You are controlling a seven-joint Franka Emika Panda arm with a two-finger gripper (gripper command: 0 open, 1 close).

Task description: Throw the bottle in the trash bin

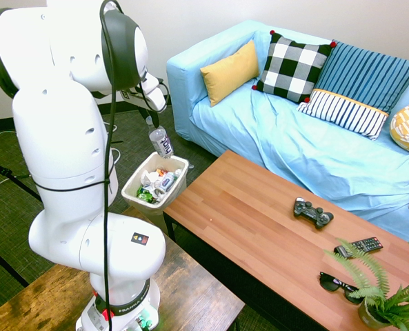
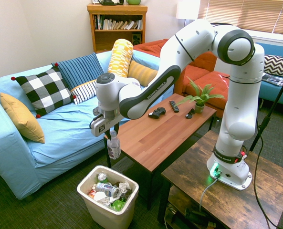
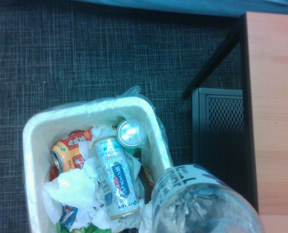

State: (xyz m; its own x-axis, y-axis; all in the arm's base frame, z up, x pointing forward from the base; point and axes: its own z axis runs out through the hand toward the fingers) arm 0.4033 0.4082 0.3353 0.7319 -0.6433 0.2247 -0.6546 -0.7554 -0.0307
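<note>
In the second exterior view, you have the bottle upright, clenched near its cap by the gripper; from it, the trash bin, holding cans and crumpled paper, sits lower at six o'clock, the wooden coffee table at three, the blue sofa at nine

exteriors roughly at right angles, sharing bin; wrist: close, downward
</note>
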